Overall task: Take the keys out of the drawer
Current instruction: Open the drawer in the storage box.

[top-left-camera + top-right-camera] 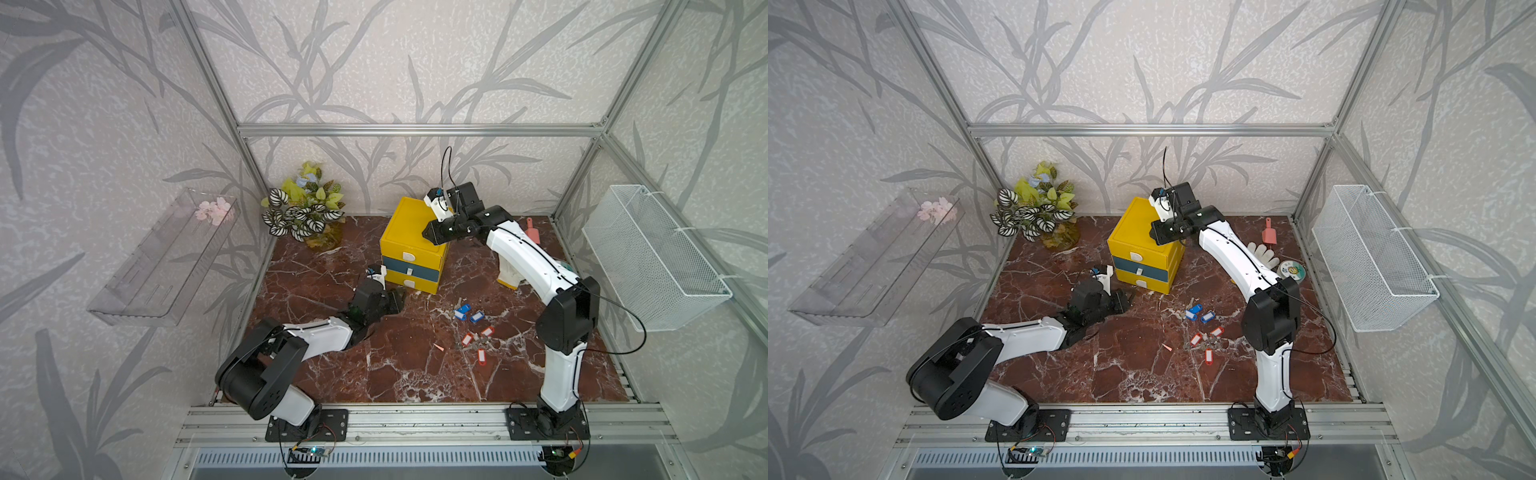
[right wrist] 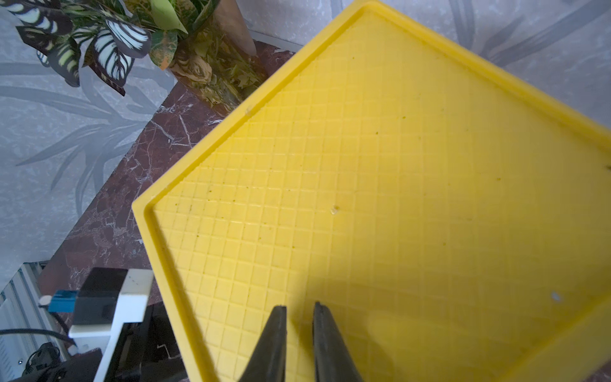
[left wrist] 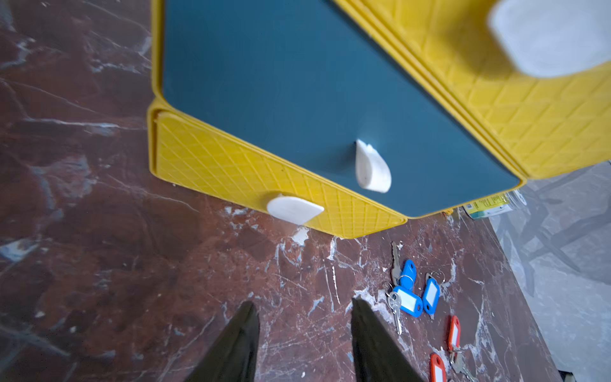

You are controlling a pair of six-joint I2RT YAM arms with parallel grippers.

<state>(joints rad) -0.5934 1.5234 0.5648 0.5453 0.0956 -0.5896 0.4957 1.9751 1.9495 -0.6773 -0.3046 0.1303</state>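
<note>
You have two bunches of keys out on the red-brown marble counter (image 1: 374, 374). The silver keys with blue plastic tags (image 1: 465, 312) lie in front of the yellow plastic three-drawer cabinet (image 1: 409, 232). The keys with red plastic tags (image 1: 478, 340) lie just beyond them, nearer your side. Both bunches are well clear of the cabinet and touch neither arm.

All three drawer fronts look pushed in, including the dark teal middle drawer (image 3: 297, 82) with its white teardrop handle (image 3: 372, 168). That means you cannot see inside any of them. Nothing shows whether more keys wait in there, and no keys of another colour appear anywhere in these views.

Your left gripper (image 3: 302, 302) sits low over the counter just in front of the cabinet's lower drawers. Its fingers are spread wide with only bare marble between them, and the blue-tagged keys lie just to one side. Your right gripper (image 2: 299, 306) hangs over the cabinet's gridded yellow top. Its fingers are drawn close with a narrow gap and hold nothing. Whether they touch the top cannot be told.

So the task reads as mostly or wholly done. What may remain is checking the drawers for leftover keys, which would mean pulling a handle with the left gripper while the right steadies the cabinet.
</note>
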